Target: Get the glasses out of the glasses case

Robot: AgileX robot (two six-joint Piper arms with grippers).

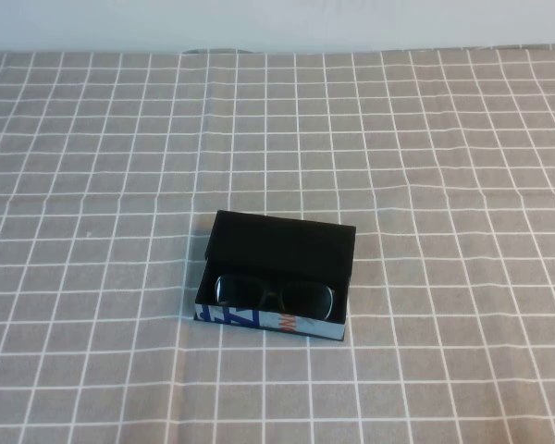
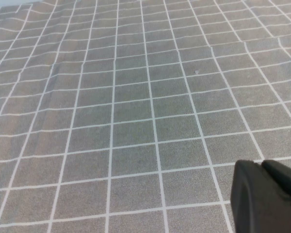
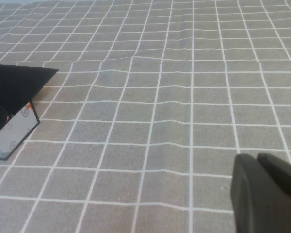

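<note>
The glasses case [image 1: 276, 277] lies open in the middle of the table in the high view, its black flap lid folded back and its blue, white and orange printed side facing front. The black glasses [image 1: 274, 295] lie folded inside it. An end of the case [image 3: 12, 104] shows at the edge of the right wrist view. My left gripper [image 2: 262, 167] is shut and empty, low over bare cloth. My right gripper [image 3: 257, 160] is shut and empty, some way to the right of the case. Neither arm shows in the high view.
A grey tablecloth with a white grid [image 1: 425, 139] covers the whole table, lightly wrinkled. A pale wall runs along the table's far edge [image 1: 277, 48].
</note>
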